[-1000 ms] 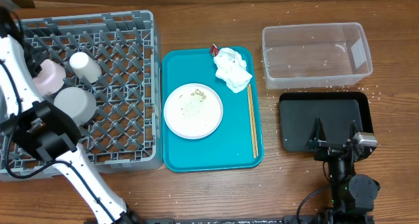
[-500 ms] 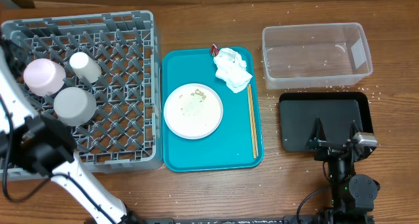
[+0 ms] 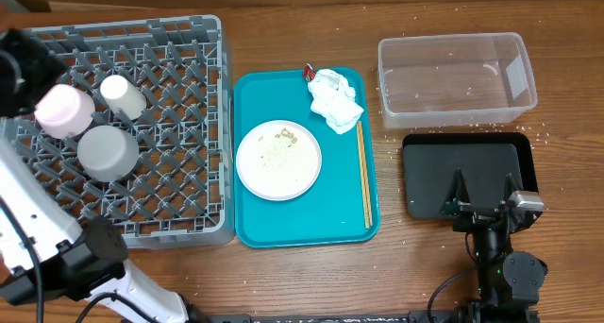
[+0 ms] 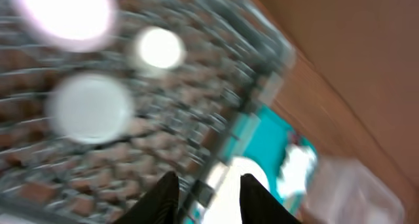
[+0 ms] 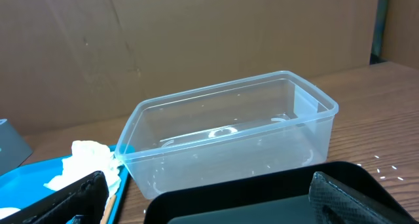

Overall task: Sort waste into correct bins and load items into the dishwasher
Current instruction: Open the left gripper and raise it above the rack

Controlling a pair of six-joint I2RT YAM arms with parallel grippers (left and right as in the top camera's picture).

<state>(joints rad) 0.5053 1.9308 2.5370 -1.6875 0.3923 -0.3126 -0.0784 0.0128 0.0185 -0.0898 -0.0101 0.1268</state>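
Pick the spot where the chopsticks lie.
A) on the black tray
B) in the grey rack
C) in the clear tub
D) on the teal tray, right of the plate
D: the chopsticks lie along the right side of the teal tray, to the right of the plate.

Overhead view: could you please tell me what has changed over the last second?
The left fingers have opened and lifted away from the pale pink round bowl, now uncovered in the square grey plastic lattice dish rack. The small white cup, steel-grey bowl, teal serving tray and right fingers stayed put.
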